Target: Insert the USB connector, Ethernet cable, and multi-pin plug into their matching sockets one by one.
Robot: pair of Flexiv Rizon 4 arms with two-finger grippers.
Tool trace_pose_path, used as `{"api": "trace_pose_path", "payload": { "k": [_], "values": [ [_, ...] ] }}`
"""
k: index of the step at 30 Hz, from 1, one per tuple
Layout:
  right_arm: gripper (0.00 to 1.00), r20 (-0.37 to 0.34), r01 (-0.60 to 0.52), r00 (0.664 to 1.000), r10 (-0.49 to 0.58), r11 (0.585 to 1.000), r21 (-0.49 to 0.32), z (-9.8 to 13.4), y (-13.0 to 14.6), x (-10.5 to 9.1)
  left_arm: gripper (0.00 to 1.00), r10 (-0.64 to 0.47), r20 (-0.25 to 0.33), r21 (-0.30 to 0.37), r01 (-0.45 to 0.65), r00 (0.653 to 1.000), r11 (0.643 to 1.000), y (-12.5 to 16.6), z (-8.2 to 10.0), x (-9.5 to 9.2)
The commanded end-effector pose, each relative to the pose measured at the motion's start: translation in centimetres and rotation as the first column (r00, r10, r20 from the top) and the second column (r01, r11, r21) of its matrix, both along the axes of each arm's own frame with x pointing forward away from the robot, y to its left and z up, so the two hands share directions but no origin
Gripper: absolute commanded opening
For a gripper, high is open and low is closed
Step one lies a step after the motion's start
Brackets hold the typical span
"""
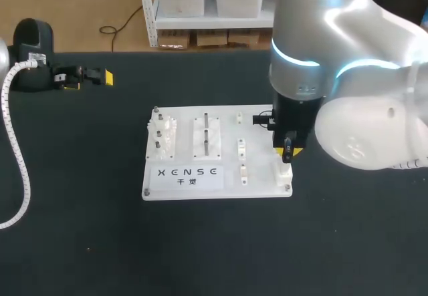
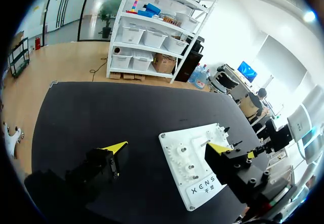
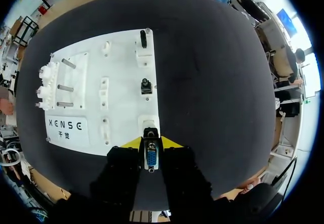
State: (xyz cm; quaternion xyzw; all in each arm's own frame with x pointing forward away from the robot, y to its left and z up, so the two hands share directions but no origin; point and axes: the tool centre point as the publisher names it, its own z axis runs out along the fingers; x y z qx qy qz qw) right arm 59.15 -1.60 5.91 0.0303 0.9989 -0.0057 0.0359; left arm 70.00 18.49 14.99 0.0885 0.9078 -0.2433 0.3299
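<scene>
Right gripper [image 3: 150,144] clamped on multi-pin plug [image 3: 150,159], yellow tip each side. Plug upright, long axis vertical, pointing down, just above white socket [image 3: 149,124] at lower right corner of board [image 1: 194,182], right of centre in head view. Left gripper [image 1: 100,77] upper left of head view, fingers wide apart, empty, well apart from board

White board [image 1: 259,170], black table [image 1: 200,256], blue-faced plug [image 3: 150,159]

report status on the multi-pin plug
Right gripper shut on multi-pin plug, just short of the corner socket on the white board. Left gripper open, off the board. Nothing between plug and socket.
</scene>
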Motion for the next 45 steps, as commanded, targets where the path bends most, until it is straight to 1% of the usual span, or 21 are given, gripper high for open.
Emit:
{"api": "trace_pose_path", "payload": {
  "k": [1,22,32,45],
  "values": [
    [0.0,-0.008,0.003,1.0,-0.003,1.0,-0.004,-1.0,-0.2,0.1,1.0,0.0,0.0,0.0,0.0,1.0,1.0,0.0,0.0,0.0],
    [0.0,-0.012,0.009,1.0,-0.009,1.0,-0.01,-1.2,-0.2,1.1,1.0,0.0,0.0,0.0,0.0,1.0,1.0,0.0,0.0,0.0],
    [0.0,-0.024,-0.01,1.0,0.01,1.0,-0.007,-1.6,0.6,0.5,1.0,0.0,0.0,0.0,0.0,1.0,1.0,0.0,0.0,0.0],
    [0.0,-0.03,-0.011,0.999,0.011,1.0,0.0,-1.2,0.4,0.1,1.0,0.0,0.0,0.0,0.0,1.0,1.0,0.0,0.0,0.0]
  ]
}}
